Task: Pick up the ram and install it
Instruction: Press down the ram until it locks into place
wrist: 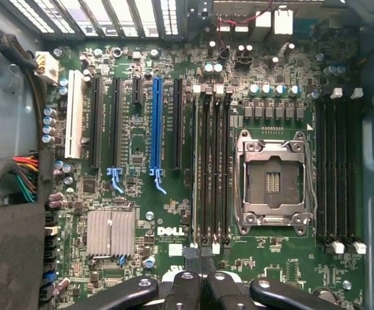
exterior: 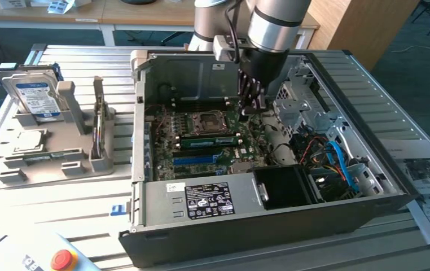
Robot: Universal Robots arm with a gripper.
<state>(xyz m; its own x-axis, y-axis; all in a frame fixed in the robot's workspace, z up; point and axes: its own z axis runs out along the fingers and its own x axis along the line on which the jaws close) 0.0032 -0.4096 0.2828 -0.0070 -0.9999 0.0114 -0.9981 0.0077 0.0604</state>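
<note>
I have one arm on this rig, reaching down into one open computer case (exterior: pixel 275 220), and its one gripper (exterior: pixel 246 110) hangs over the motherboard (wrist: pixel 141 194) with the fingers (wrist: pixel 183 287) pressed together, pinching nothing that I can make out. The ram (exterior: pixel 207 141), a single green stick, stands on edge in the row of memory slots between the empty processor socket (wrist: pixel 274 184) and the long blue slot (wrist: pixel 156 123), just beside the gripper but apart from it in the exterior view. Whether it is fully latched I cannot tell. From the wrist view I count four dark memory slots on each side of the socket, one blue slot, and one finned silver heatsink (wrist: pixel 110 232). Outside the case, on the exterior view's left, one hard drive (exterior: pixel 33 96) stands upright in one grey holder (exterior: pixel 57 164), and one red button (exterior: pixel 63 259) sits at the near corner. On the exterior view's right lie printed sheets (exterior: pixel 426 180). Everything rests on a slatted metal table (exterior: pixel 72 212). Behind it are a desk, a wooden panel and dark carpet.
</note>
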